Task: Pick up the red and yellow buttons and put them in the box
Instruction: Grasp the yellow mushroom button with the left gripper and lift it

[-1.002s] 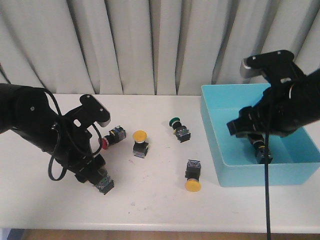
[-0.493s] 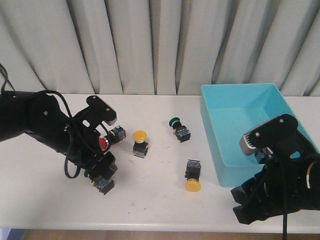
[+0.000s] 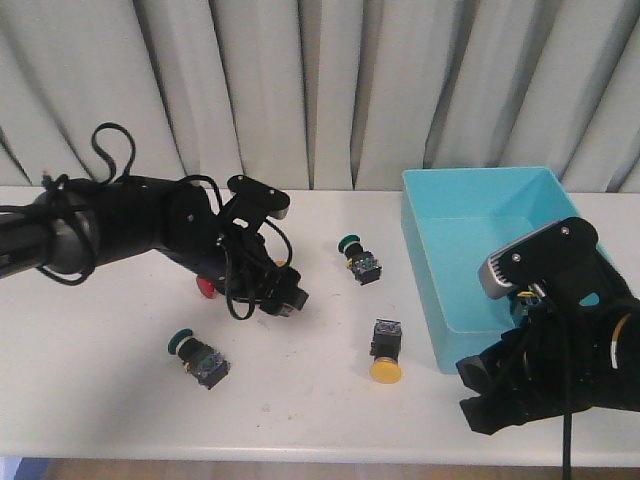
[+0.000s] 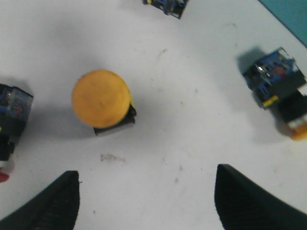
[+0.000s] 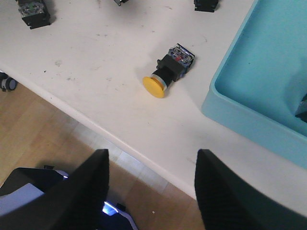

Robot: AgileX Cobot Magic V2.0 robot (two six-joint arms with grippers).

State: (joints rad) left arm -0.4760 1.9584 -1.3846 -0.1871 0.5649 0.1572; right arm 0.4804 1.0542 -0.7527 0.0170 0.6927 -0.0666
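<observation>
An upright yellow button (image 4: 101,99) stands just ahead of my open, empty left gripper (image 4: 146,201); in the front view the left gripper (image 3: 287,298) hovers over it and hides it. A red button (image 3: 207,288) lies beside the left arm, and it also shows in the left wrist view (image 4: 10,120). A second yellow button (image 3: 385,352) lies on its side near the box (image 3: 470,210); it also shows in the right wrist view (image 5: 168,72). My right gripper (image 5: 151,191) is open and empty over the table's front edge, in front of the box (image 5: 249,96).
A green button (image 3: 195,358) lies at the front left of the white table (image 3: 100,400). Another green button (image 3: 358,258) lies mid-table toward the back. A dark object (image 5: 302,105) sits inside the box. The floor shows beyond the table's front edge.
My left gripper has moved right and back from the front-left green button to over the upright yellow button. My right arm left the box for the front edge, then held.
</observation>
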